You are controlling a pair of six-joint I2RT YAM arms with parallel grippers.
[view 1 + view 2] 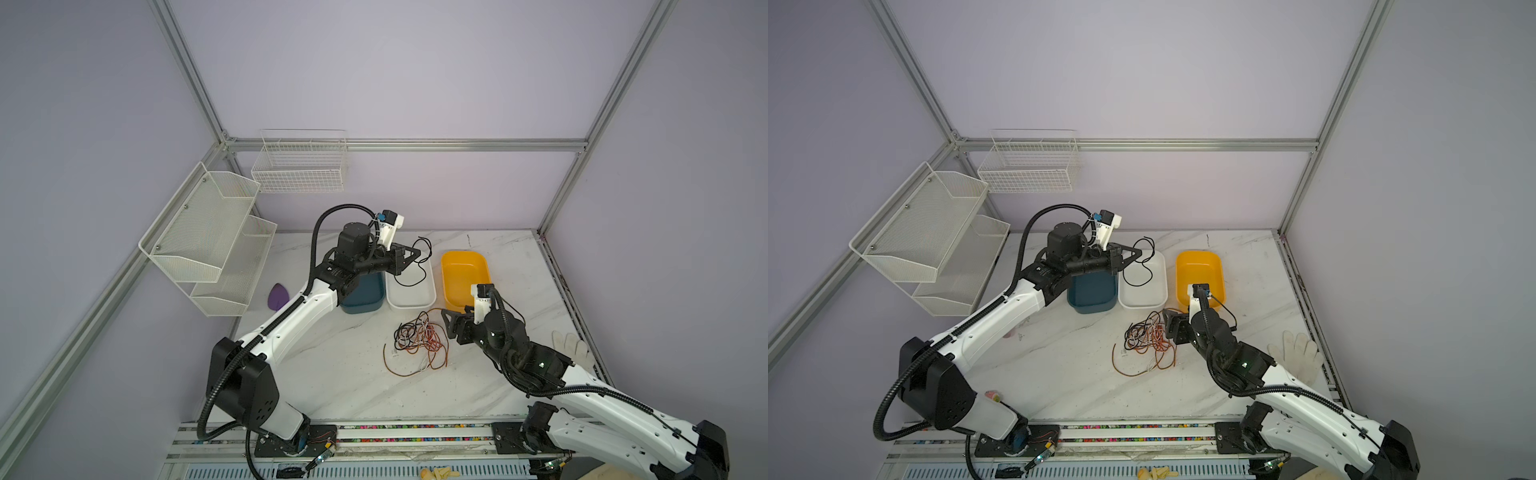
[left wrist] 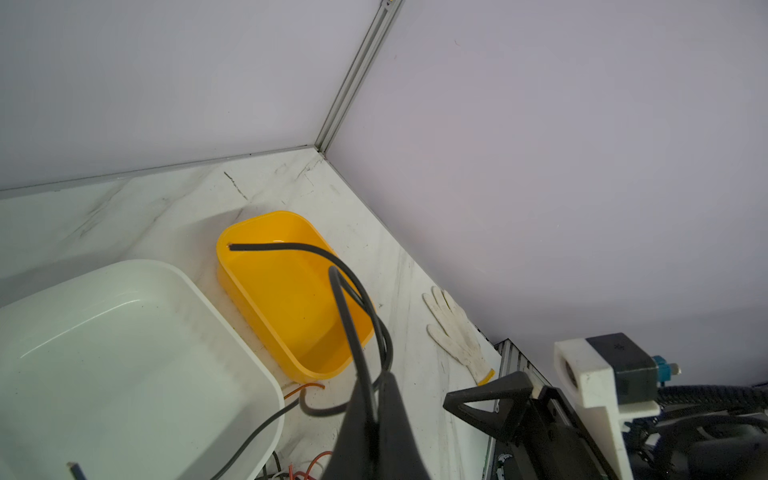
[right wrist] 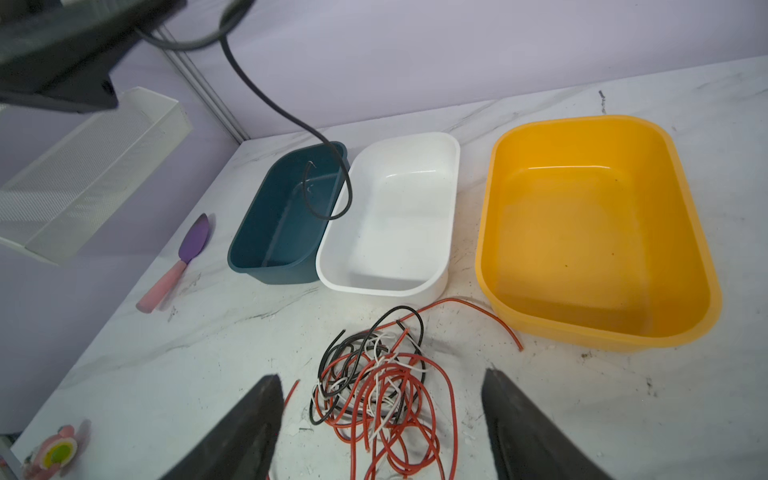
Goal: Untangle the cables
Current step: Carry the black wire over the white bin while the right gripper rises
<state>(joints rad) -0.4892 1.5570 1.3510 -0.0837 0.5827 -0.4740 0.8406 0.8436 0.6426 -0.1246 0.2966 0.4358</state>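
A tangle of black, white and orange-red cables (image 1: 419, 338) (image 1: 1148, 336) (image 3: 374, 386) lies on the marble table in front of three bins. My right gripper (image 1: 448, 326) (image 1: 1168, 324) (image 3: 380, 378) hovers just to the right of the tangle, open, with nothing between its fingers. My left gripper (image 1: 417, 253) (image 1: 1139, 254) (image 2: 376, 380) is raised above the bins and shut on one black cable (image 1: 415, 276) (image 2: 349, 316). That cable (image 3: 291, 120) hangs free in loops over the blue and white bins, clear of the tangle.
A blue bin (image 1: 365, 301), a white bin (image 1: 411, 303) and a yellow bin (image 1: 461, 266) stand in a row at the back. A white glove (image 1: 571, 345) lies at the right edge, a purple spatula (image 1: 277, 297) at the left. Mesh racks (image 1: 216, 237) hang on the left wall.
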